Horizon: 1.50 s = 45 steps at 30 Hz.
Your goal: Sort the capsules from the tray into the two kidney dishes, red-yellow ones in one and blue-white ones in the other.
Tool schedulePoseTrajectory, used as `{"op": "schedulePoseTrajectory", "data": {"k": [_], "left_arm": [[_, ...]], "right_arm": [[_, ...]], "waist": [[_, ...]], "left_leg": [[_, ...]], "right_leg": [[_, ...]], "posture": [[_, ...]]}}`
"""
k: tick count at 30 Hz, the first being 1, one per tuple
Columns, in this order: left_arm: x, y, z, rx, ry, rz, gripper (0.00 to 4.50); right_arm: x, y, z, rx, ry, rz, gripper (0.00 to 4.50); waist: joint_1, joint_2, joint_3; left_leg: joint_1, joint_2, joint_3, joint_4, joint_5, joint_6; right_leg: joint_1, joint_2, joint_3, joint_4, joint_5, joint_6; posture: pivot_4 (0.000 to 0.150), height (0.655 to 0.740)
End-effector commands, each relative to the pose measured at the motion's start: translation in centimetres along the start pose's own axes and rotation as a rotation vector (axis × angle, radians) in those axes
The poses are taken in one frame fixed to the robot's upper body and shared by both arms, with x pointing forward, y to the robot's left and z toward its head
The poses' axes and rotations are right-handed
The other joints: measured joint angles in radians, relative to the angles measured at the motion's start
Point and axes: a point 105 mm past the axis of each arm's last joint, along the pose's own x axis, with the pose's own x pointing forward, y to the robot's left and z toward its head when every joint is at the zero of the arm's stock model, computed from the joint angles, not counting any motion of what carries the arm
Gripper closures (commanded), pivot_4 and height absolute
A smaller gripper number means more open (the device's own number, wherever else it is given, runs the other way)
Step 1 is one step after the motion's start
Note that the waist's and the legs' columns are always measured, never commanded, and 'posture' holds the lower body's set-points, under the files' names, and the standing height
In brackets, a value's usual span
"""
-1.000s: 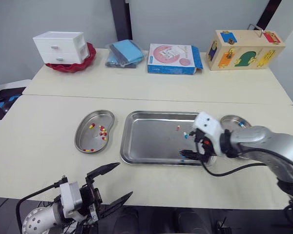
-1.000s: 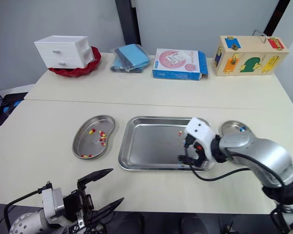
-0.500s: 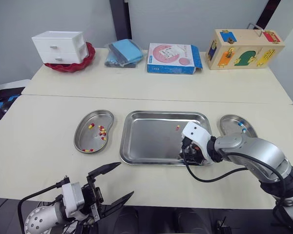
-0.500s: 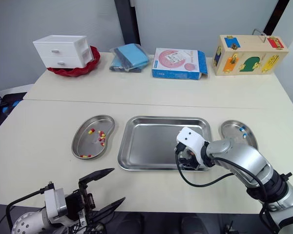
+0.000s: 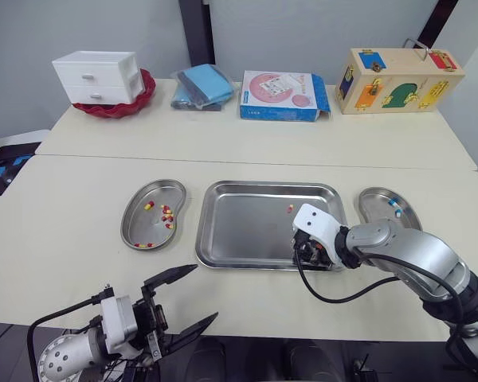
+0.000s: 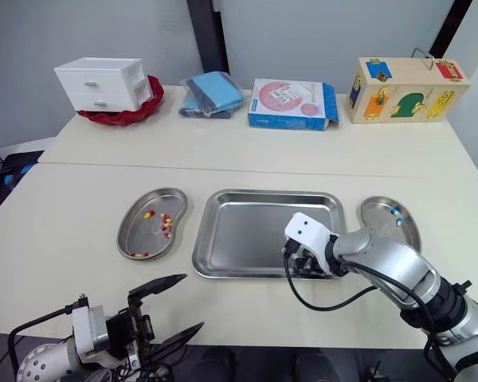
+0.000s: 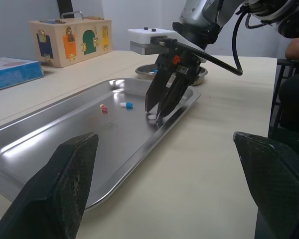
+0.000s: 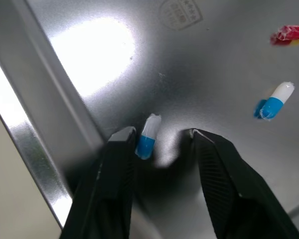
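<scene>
Down from its raised spot over the tray's 3 o'clock rim, the right gripper (image 8: 158, 134) has moved to the tray floor near the 4 o'clock corner.

The pale table (image 5: 80, 183) carries the steel tray (image 5: 247, 227) at its middle. One kidney dish (image 5: 135, 219) lies at the tray's 9 o'clock and the other kidney dish (image 5: 378, 203) at its 3 o'clock, each just beside the tray rim.

The left gripper (image 5: 187, 301) hangs off the table's near edge at about 7 o'clock from the tray, its fingers spread wide with nothing between them. The right gripper's fingers are apart, tips down on the tray floor beside the near rim.

A blue-white capsule (image 8: 147, 137) lies between those tips, close against one finger and not clamped. A second blue-white capsule (image 8: 274, 102) and a red-yellow capsule (image 8: 289, 34) lie loose farther in on the tray floor. Red-yellow capsules (image 5: 167, 215) sit in the 9 o'clock dish, and blue-white ones sit in the 3 o'clock dish.
</scene>
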Motion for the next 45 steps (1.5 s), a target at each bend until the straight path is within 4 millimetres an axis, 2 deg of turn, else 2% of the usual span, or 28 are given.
{"op": "schedulePoseTrajectory", "data": {"k": [1,5,10,13,17,21,24,29,39,41,45], "left_arm": [[0.2,0.0,0.7,0.015,-0.037,-0.003,0.0],[0.2,0.0,0.7,0.009,-0.045,0.011,0.0],[0.4,-0.5,0.9,0.012,-0.081,-0.024,0.0],[0.8,-0.9,1.1,0.01,-0.109,-0.057,0.0],[1.3,-1.2,1.3,0.01,-0.143,-0.105,0.0],[1.9,-1.4,1.7,0.021,-0.185,-0.158,0.0],[2.3,-1.6,1.8,0.024,-0.214,-0.186,0.0],[2.6,-1.6,1.8,0.015,-0.235,-0.21,0.0],[2.7,-1.3,1.7,0.011,-0.244,-0.201,0.0],[2.7,-1.3,1.7,0.012,-0.245,-0.197,0.0],[2.8,-1.2,1.7,0.011,-0.244,-0.189,0.0]], "right_arm": [[-0.1,0.1,0.0,-0.01,0.0,0.001,3.6],[-0.2,-0.2,0.0,-0.006,-0.009,-0.007,4.48],[-1.7,-0.9,0.9,0.03,-0.103,-0.017,4.48],[-3.8,-2.1,0.7,0.058,-0.167,-0.043,4.48],[-7.2,-4.3,-1.7,0.068,-0.186,-0.127,4.48],[-10.3,-6.5,-5.2,0.117,-0.148,-0.234,4.48],[-11.9,-8.4,-8.7,0.169,-0.055,-0.356,4.48],[-12.8,-9.6,-10.5,0.24,-0.052,-0.432,4.48],[-12.5,-9.8,-10.5,0.264,-0.068,-0.449,4.48],[-12.4,-9.7,-10.5,0.263,-0.068,-0.443,3.79],[-12.3,-9.7,-10.5,0.261,-0.066,-0.44,2.79]], "waist": [[0.0,0.0,0.0],[0.0,0.0,0.0],[0.001,0.0,0.0],[0.003,0.001,0.0],[0.008,0.0,0.0],[0.005,0.0,0.0],[0.0,0.001,0.0],[-0.009,0.001,0.0],[-0.006,0.001,0.0],[-0.005,0.001,0.0],[-0.005,0.001,0.0]], "left_leg": [[0.0,0.0,0.0,0.0,0.0,0.0],[0.0,0.0,0.0,0.0,0.0,0.0],[0.0,0.0,0.0,0.0,0.0,0.0],[-0.001,0.0,0.0,0.0,0.0,0.0],[-0.001,0.0,0.0,-0.001,0.0,0.0],[-0.001,-0.001,0.0,-0.001,0.0,0.0],[0.001,-0.001,0.001,0.0,0.0,0.0],[0.002,-0.001,0.002,0.0,0.0,0.0],[0.002,-0.001,0.002,0.0,0.0,0.0],[0.002,-0.001,0.002,0.0,0.0,0.0],[0.002,-0.001,0.002,0.0,0.0,0.0]], "right_leg": [[0.0,0.0,0.0,0.0,0.0,0.0],[0.0,0.0,0.0,0.0,0.0,0.0],[0.0,0.0,0.0,0.0,0.0,0.0],[0.0,0.0,0.0,0.0,0.0,0.0],[0.0,0.0,0.0,-0.003,0.0,0.0],[0.001,0.0,0.0,-0.003,0.0,0.0],[0.002,0.0,0.001,-0.002,0.0,0.0],[0.003,0.0,0.002,-0.002,0.0,0.0],[0.004,0.0,0.002,-0.002,0.0,0.0],[0.004,0.0,0.002,-0.002,0.0,0.0],[0.004,0.0,0.002,-0.002,0.0,0.0]], "posture": [[0.15,0.74],[0.15,0.74],[0.15,0.74],[0.15,0.74],[0.15,0.74],[0.15,0.74],[0.15,0.74],[0.15,0.74],[0.15,0.74],[0.15,0.74],[0.15,0.74]]}}
